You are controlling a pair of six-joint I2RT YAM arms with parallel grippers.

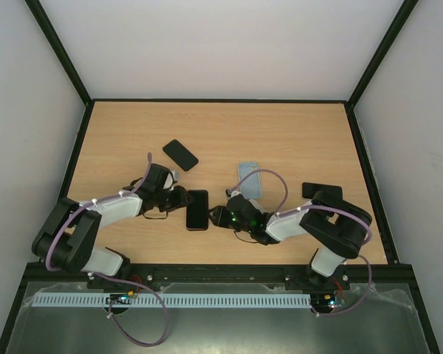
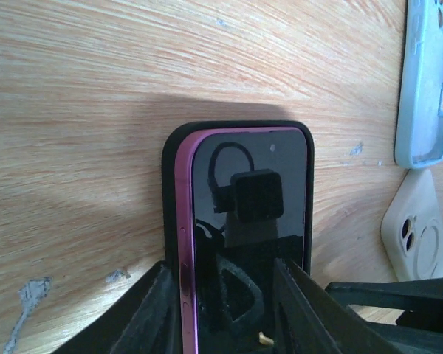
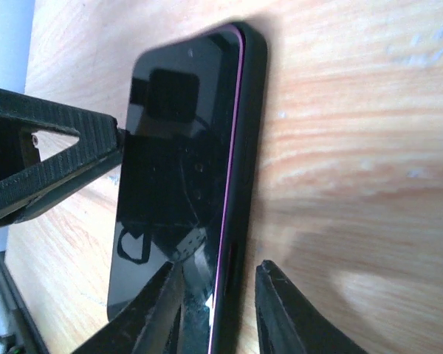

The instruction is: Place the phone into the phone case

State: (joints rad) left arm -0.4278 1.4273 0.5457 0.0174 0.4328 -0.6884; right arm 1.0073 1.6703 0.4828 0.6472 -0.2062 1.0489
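Now, the phone (image 2: 251,214) was found lying screen up inside the black phone case (image 2: 168,192), on the near middle of the table (image 1: 280,133), with an arm at either side of it. A pink strip of the phone's side was left showing along one long edge, between the glass and the case's rim, so whether it was pressed fully home could not be told. The left gripper (image 2: 223,273) was seen low over the phone's nearer end in its own wrist view. Its fingers (image 2: 151,310) were parted to a moderate gap, one toward each long edge, but whether anything was actually clamped by them could not be made out. Over on the phone's right side, the right gripper (image 3: 220,267) was held at the case's edge with its jaws only narrowly apart. One of its fingers (image 3: 280,310) was placed outside the case's wall and the other over the screen, though a real pinch could not be told from mere contact. Beyond the phone, a light-blue case (image 2: 427,81) and a white case (image 2: 421,236) were laid close together. A black rectangle (image 1: 180,154) was left farther back on the left.
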